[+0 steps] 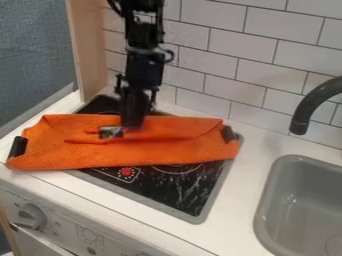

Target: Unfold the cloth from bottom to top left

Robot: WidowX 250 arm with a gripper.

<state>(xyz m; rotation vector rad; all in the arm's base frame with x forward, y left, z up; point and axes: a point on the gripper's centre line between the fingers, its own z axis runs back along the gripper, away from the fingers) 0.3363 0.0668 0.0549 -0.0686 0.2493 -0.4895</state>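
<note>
Hanging gripper: it is low over the middle-left part of the cloth, seemingly touching it; whether it is spread, closed or clamped on fabric, I cannot tell.
Orange cloth: it lies wide from left to right across the stove, its left end on the counter, with loose folds around the gripper.
Dark pieces: one is at the left end, one at the right end; what they are, I cannot tell.
Step in hand: I judge it is about taking the upper layer, to open it toward the far side.
Risk at the folds: a grip too deep could catch two layers, and then the cloth would slide whole instead of opening.
Risk of slipping: a too shallow grip may lose the edge.
Risk at left corner: it lies near the counter's front edge, so a sideways drag could pull it over.
</note>
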